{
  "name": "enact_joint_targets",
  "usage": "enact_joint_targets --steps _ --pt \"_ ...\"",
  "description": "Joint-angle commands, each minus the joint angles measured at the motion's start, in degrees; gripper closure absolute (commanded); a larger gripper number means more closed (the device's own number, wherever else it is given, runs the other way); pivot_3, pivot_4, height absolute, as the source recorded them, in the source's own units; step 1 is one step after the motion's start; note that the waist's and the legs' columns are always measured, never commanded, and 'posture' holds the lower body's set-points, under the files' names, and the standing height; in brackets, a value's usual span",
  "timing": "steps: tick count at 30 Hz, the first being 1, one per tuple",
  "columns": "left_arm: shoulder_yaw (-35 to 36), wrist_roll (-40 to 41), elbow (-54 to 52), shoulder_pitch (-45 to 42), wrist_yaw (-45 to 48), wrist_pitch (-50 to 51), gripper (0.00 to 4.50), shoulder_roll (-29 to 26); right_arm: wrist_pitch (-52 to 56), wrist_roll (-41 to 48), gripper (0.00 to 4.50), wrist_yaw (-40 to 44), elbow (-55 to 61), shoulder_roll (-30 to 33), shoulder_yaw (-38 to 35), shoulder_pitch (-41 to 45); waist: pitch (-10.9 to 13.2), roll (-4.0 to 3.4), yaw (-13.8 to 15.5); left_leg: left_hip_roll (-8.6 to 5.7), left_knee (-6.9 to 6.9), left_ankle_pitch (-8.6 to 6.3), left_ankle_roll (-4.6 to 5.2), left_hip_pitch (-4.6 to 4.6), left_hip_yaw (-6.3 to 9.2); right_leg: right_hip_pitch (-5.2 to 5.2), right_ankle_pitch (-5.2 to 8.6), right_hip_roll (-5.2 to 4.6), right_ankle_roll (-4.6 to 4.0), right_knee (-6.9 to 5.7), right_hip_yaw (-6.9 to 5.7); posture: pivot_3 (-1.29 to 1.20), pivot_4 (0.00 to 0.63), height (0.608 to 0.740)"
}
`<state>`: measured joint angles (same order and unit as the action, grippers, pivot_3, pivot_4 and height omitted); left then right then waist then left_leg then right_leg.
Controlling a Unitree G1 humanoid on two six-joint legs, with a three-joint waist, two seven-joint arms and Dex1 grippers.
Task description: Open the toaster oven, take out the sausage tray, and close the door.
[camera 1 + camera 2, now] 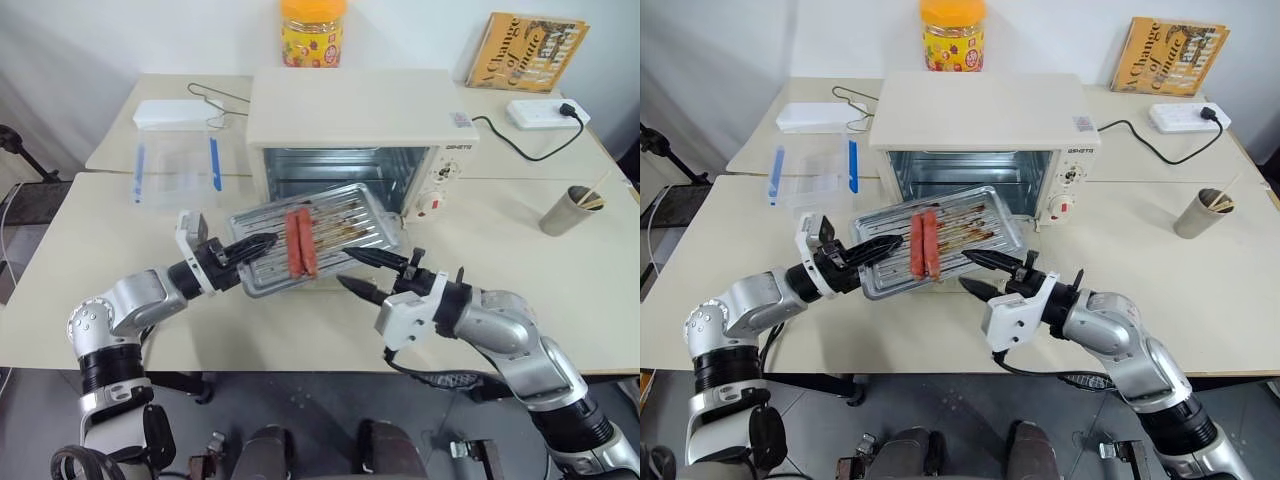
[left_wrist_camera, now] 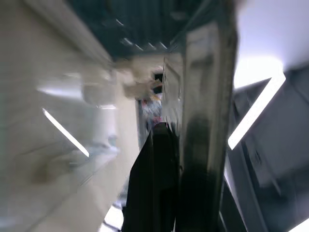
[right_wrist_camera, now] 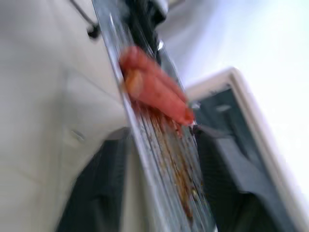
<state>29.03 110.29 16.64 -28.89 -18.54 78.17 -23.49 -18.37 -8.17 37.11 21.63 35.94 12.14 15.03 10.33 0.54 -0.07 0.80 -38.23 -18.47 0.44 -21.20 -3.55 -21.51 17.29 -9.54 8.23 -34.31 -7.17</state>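
The cream-white toaster oven (image 1: 350, 110) stands at the back of the table with its cavity (image 1: 340, 168) open to view. The door is hidden behind the sausage tray (image 1: 355, 212). This shiny metal tray hangs tilted in the air in front of the oven, and two red sausages (image 1: 301, 243) lie across its rack. My left gripper (image 1: 258, 243) is shut on the tray's left edge. My right gripper (image 1: 362, 273) is open at the tray's near right side. In the right wrist view the tray's rim (image 3: 159, 159) runs between its two spread fingers (image 3: 227, 174) without touching them.
A clear plastic box with blue clips (image 1: 175, 165) sits left of the oven. Behind the oven are a yellow-lidded jar (image 1: 313, 32) and a book (image 1: 527, 50). A white power strip (image 1: 545, 112) and a cup of sticks (image 1: 575, 210) are on the right.
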Motion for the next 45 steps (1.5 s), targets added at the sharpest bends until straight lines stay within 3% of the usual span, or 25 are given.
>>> enact_joint_targets --steps 1,4,7,9,12,17,19,22,24,28,32,40,45 --pt "4.5 2.7 -1.7 1.7 2.5 -0.2 4.5 -3.4 -1.0 8.0 0.96 4.2 0.1 3.8 -5.1 -0.9 0.0 0.03 0.2 -0.02 -0.02 0.0 0.0 -0.01 -0.01 0.01 0.0 -0.01 0.0 0.0 0.02 0.0 0.15 0.74" --pt "7.9 2.7 -1.8 4.8 4.4 0.2 4.5 -5.2 2.2 14.1 0.04 7.8 -3.3 6.2 -7.9 -1.5 0.0 0.04 0.0 -0.02 0.0 -0.01 0.03 0.03 -0.07 0.01 0.0 0.0 0.0 0.02 0.08 0.0 0.15 0.74" --pt "9.1 2.7 -3.0 7.7 6.2 0.8 4.5 -6.2 2.2 15.9 0.04 8.0 -5.0 6.4 -10.4 -1.5 0.0 0.04 0.0 0.01 0.02 -0.01 0.02 0.03 -0.07 0.0 0.01 0.01 -0.02 0.02 0.05 0.0 0.15 0.74" --pt "12.7 2.7 -4.6 13.5 11.5 2.0 4.5 -7.4 6.4 22.0 0.04 12.5 -9.4 8.4 -13.3 -2.1 0.0 0.04 0.0 0.01 0.02 -0.01 0.03 0.02 -0.08 0.0 0.01 0.01 -0.02 0.03 0.06 0.0 0.15 0.74" --pt "15.4 2.7 -9.0 24.0 18.8 2.6 4.5 -8.1 13.7 29.9 0.62 17.9 -15.7 9.6 -16.3 -3.1 0.0 0.04 -0.4 0.01 0.08 -0.1 0.07 0.04 -0.18 -0.01 0.01 0.01 -0.02 0.13 0.12 0.0 0.15 0.74" --pt "18.9 2.7 -15.2 34.1 25.2 -1.1 4.5 -5.2 12.7 28.6 2.24 23.2 -28.8 9.1 -16.1 -2.2 0.0 0.05 0.3 0.07 -0.02 -0.12 0.09 0.02 -0.15 0.02 0.03 0.03 -0.05 0.16 0.1 0.0 0.15 0.74" --pt "19.2 2.7 -17.1 36.3 26.5 -2.7 4.5 -4.0 6.6 25.1 2.95 22.4 -34.5 8.1 -15.9 -0.8 0.0 0.05 0.3 0.05 -0.07 -0.14 0.06 0.04 -0.17 0.06 0.02 -0.02 -0.07 0.12 0.14 0.0 0.15 0.74" --pt "20.5 2.7 -21.8 38.2 25.7 -7.2 4.5 0.8 8.0 24.7 3.95 22.1 -38.5 7.0 -15.7 1.5 0.0 -0.01 0.0 0.06 -0.06 -0.16 0.03 0.03 -0.19 0.0 0.02 -0.04 -0.07 0.11 0.2 0.0 0.15 0.74" --pt "22.1 2.7 -26.0 39.1 21.8 -13.0 4.5 8.6 7.7 23.2 4.44 25.7 -43.2 6.2 -13.0 4.6 0.0 -0.02 -0.1 0.08 -0.06 -0.17 0.01 0.03 -0.19 0.0 0.02 -0.02 -0.07 0.11 0.19 0.0 0.15 0.74" --pt "22.8 2.7 -32.0 38.1 15.1 -21.1 4.5 17.8 7.2 24.1 4.44 29.5 -48.1 2.7 -11.9 9.0 -0.1 0.03 -0.1 0.11 -0.04 -0.18 0.0 0.06 -0.27 0.04 0.0 0.04 -0.06 0.2 0.22 0.0 0.15 0.74" --pt "23.6 2.7 -34.9 35.6 9.9 -26.3 4.5 22.0 7.8 24.6 4.44 31.4 -53.0 -1.3 -11.9 13.2 -0.1 0.03 0.1 0.1 -0.07 -0.18 0.0 0.03 -0.27 0.03 0.0 0.07 -0.08 0.2 0.19 0.0 0.15 0.74" --pt "25.1 2.7 -36.3 32.7 5.9 -28.4 4.5 23.1 11.9 27.1 4.44 34.1 -49.0 -2.4 -13.0 13.7 -0.1 0.03 0.3 0.08 -0.21 -0.23 0.08 -0.08 -0.21 0.06 -0.03 0.05 -0.06 0.25 0.14 0.0 0.15 0.74" --pt "24.2 2.7 -36.3 35.4 7.8 -25.8 4.5 23.1 19.8 35.4 4.44 32.8 -35.9 -2.1 -18.0 11.9 -0.1 0.02 0.3 0.08 -0.19 -0.24 0.07 -0.08 -0.21 0.03 -0.03 0.06 -0.06 0.26 0.15 0.0 0.15 0.74"
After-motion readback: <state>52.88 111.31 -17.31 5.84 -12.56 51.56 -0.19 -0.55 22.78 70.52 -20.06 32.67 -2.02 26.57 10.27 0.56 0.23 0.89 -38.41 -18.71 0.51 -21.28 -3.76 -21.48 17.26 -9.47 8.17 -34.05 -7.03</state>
